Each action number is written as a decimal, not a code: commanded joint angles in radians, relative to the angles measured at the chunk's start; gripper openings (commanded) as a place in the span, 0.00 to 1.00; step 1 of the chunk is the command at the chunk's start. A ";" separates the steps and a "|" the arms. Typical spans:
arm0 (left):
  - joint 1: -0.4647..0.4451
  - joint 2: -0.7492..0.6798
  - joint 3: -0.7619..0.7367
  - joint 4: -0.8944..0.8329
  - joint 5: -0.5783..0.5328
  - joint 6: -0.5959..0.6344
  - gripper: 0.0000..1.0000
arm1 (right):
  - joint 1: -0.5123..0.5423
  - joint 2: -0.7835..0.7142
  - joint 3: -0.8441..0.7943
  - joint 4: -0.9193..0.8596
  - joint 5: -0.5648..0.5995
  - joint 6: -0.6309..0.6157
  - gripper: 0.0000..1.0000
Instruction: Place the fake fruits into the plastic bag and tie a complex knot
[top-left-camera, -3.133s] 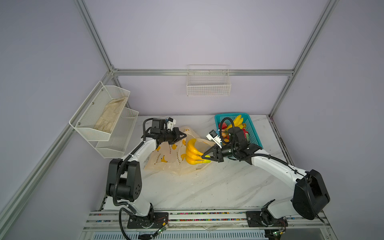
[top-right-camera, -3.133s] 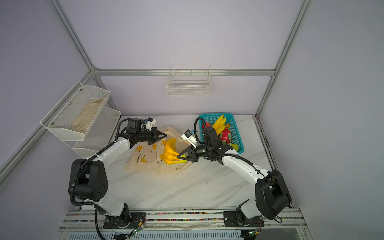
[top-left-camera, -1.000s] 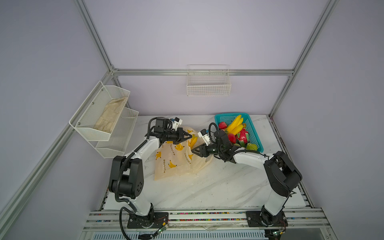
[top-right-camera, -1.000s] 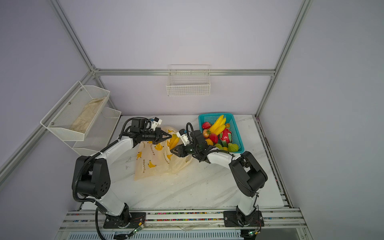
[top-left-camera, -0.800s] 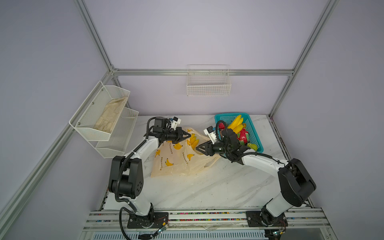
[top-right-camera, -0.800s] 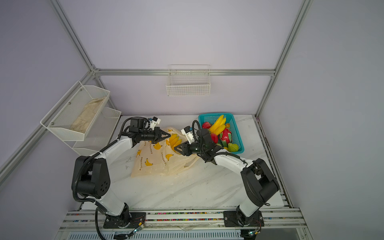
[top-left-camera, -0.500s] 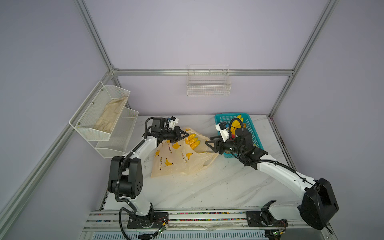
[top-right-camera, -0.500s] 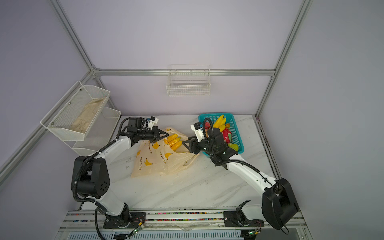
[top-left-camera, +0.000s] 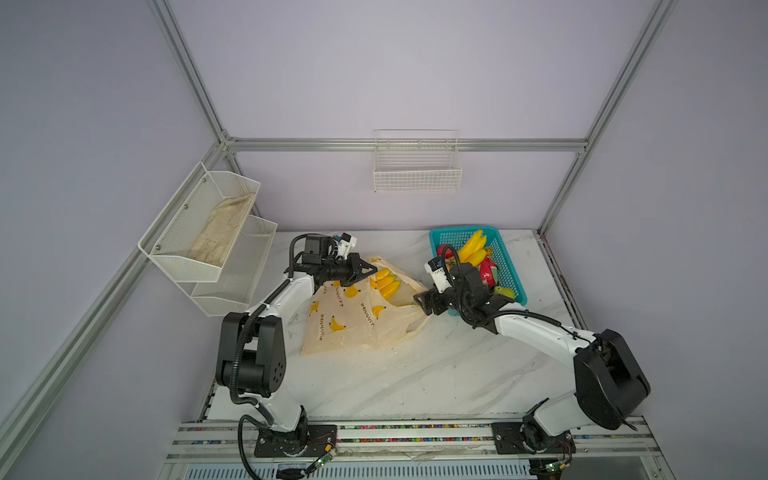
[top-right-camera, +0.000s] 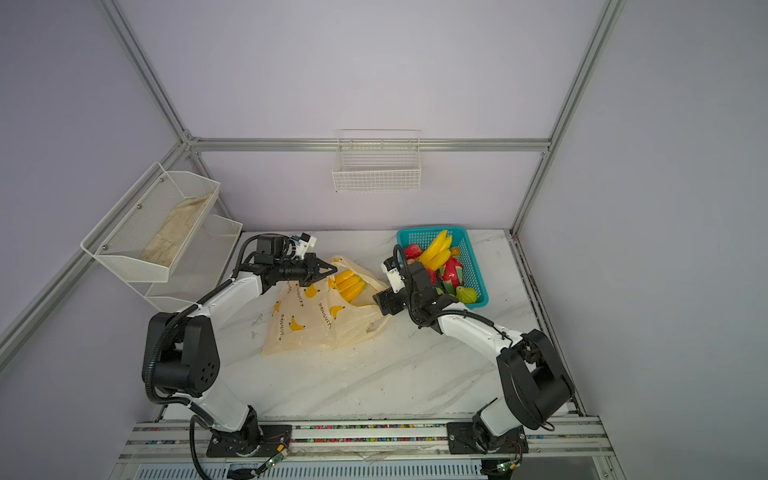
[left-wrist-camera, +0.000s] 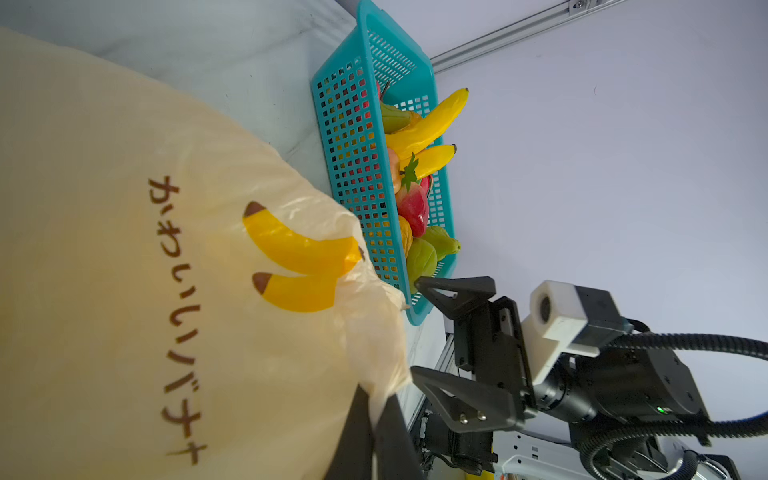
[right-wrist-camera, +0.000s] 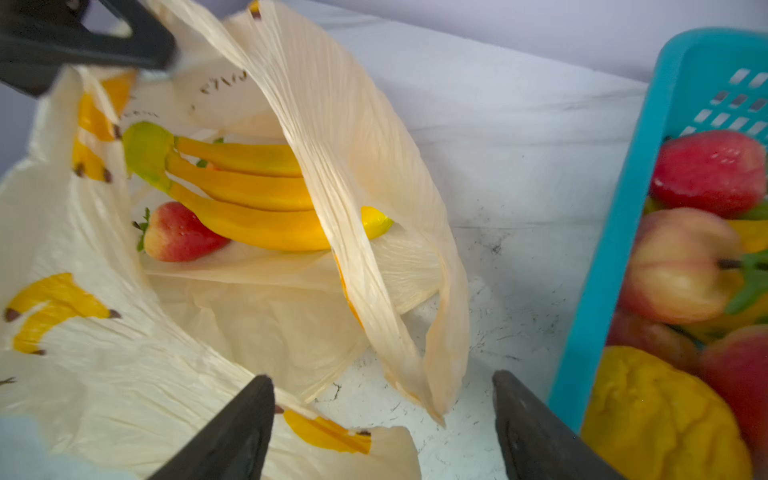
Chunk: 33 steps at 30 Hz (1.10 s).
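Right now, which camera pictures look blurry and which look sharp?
Right wrist view: teal basket and its fruits blurred, banana bunch inside the plastic bag clearer. Left wrist view: bag lettering sharp. Both top views: even light, faint shadows, no glare.

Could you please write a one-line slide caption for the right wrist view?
Open right gripper faces the plastic bag, its rim pinched by the left gripper, banana bunch and strawberry inside.

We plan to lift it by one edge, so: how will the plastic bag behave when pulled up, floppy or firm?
Likely floppy: the plastic bag is thin, wrinkled film sagging where the left gripper pinches it. Probably light, though the banana bunch and strawberry inside could slide toward its open mouth.
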 joint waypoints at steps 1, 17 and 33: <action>0.005 -0.003 0.044 0.017 0.007 -0.009 0.00 | 0.003 0.067 0.059 0.039 0.018 -0.036 0.75; 0.052 -0.066 0.110 -0.063 0.000 -0.026 0.00 | 0.011 -0.160 0.233 -0.128 -0.281 0.077 0.00; 0.087 -0.154 0.210 -0.117 0.009 -0.141 0.00 | 0.015 -0.074 0.572 -0.180 -0.344 0.162 0.00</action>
